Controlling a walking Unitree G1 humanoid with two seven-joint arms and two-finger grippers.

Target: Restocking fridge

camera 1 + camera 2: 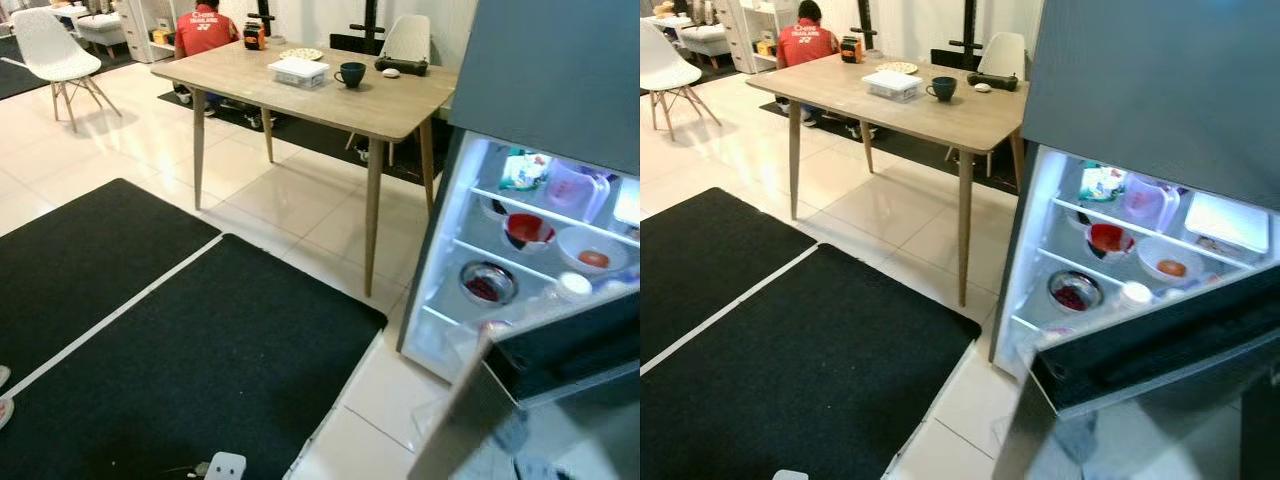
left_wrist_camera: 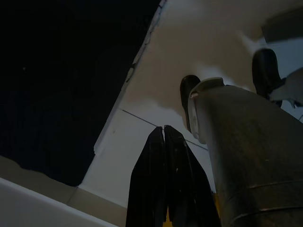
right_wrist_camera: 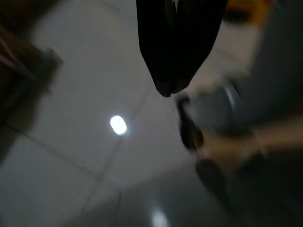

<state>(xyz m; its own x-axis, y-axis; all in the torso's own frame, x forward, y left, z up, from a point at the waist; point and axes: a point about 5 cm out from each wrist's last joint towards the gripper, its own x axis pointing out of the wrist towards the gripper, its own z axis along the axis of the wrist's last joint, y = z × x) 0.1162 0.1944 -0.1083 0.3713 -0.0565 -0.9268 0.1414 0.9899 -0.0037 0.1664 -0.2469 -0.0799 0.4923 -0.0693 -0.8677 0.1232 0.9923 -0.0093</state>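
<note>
Glossy pale floor tiles (image 1: 300, 210) beside lit, glass-shelved fridge (image 1: 530, 250).

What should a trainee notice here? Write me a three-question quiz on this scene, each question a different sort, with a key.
1. True or false: the fridge has its door shut.
2. What stands right beside the white container on the wooden table? A) a dark cup B) a kettle C) a banana
3. What colour is the shirt of the person sitting beyond the table?

Key: 1. False: the door is open and the lit shelves show. 2. A. 3. Red.
</note>
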